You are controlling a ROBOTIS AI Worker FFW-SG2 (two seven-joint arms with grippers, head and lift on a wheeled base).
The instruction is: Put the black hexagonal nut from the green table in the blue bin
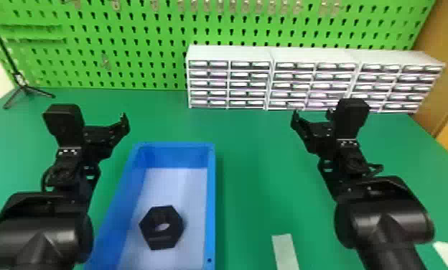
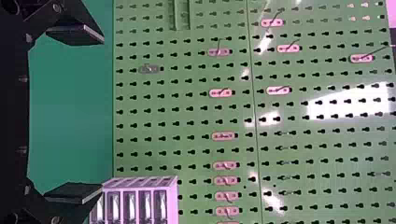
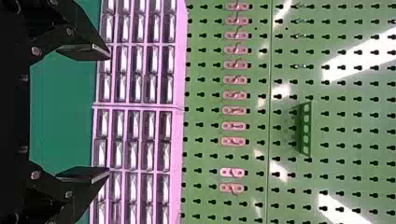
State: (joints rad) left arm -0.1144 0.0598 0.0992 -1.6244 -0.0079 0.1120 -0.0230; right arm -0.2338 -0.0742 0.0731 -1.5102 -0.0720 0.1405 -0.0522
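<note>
While both black arms reach over the smooth green table [image 1: 255, 172], the black hexagonal nut [image 1: 151, 228] is lying flat inside the blue rectangular bin [image 1: 211, 201], its round hole facing up. I see it on the pale floor of the bin, a little nearer the left wall than the right one.

The black left gripper [image 1: 97, 131] hangs by the bin's far left corner, and in its wrist view the two flat fingers [image 2: 77, 33] are spread wide. Over to the right of the bin, well apart from it, the black right gripper [image 1: 315, 127] has its two fingers [image 3: 84, 51] spread wide as well.

Behind them, white cabinets of small clear-fronted drawers [image 1: 230, 55] stand against a bright green metal pegboard [image 1: 144, 54]. A thin black tripod [image 1: 26, 88] stands at the table's far left, and a pale flat strip [image 1: 285, 251] lies on the near side, between bin and right arm.
</note>
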